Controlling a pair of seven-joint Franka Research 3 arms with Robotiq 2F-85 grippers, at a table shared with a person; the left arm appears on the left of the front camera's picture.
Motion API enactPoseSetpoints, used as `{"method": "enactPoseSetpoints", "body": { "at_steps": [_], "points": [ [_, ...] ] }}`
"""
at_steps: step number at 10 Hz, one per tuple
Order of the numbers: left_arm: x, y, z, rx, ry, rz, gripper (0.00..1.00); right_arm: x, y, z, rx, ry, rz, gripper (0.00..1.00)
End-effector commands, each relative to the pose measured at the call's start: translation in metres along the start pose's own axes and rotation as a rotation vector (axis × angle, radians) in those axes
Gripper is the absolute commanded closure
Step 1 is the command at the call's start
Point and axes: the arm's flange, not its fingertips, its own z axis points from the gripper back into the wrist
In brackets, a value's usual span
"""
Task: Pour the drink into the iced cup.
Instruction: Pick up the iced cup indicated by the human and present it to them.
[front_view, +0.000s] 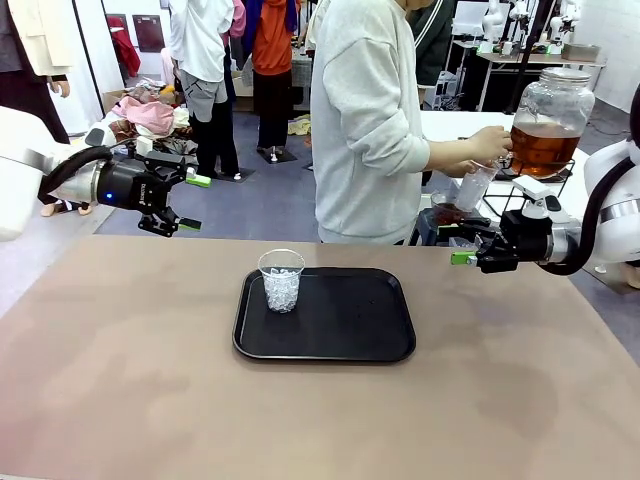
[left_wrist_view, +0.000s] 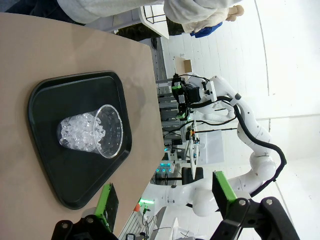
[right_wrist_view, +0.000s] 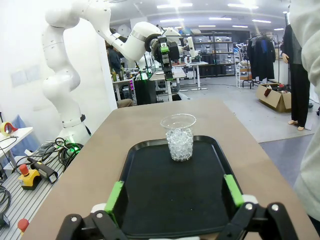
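Front view. A: Where is the iced cup?
B: The iced cup (front_view: 281, 281) stands upright, packed with ice, on the left part of a black tray (front_view: 345, 325). The tray sits at centre frame on the tan table (front_view: 120, 390).
A: And the drink?
B: The amber drink (front_view: 543, 150) fills the lower half of a lidded glass dispenser jar (front_view: 556, 100), upper right of the frame, beyond the table. The person's hand (front_view: 490, 145) is curled at the tap. A clear cup (front_view: 477, 186) is tilted just below it. I cannot tell if anything is flowing.
A: Grippers?
B: The left gripper (front_view: 193, 203) hangs at mid-left over the table's far edge, fingers spread wide. The right gripper (front_view: 457, 243) is at mid-right, also spread, pointing toward centre. Both are well apart from the tray.
A: Wrist views?
B: Left wrist view: the ice-filled cup shows at left of centre, on the tray, beyond the parted green pads. Right wrist view: the cup stands at the tray's far end, centre frame, between the spread fingers' lines.
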Motion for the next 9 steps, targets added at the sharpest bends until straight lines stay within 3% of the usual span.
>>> {"method": "enactPoseSetpoints", "body": {
  "at_steps": [1,9],
  "points": [
    [-0.0002,-0.0013,-0.0002,0.002,-0.003,-0.003,0.00,0.0028,-0.0016,-0.0002,0.002,0.002,0.001,0.00],
    [-0.0002,-0.0013,-0.0002,0.002,-0.003,-0.003,0.00,0.0028,-0.0016,-0.0002,0.002,0.002,0.001,0.00]
  ]
}}
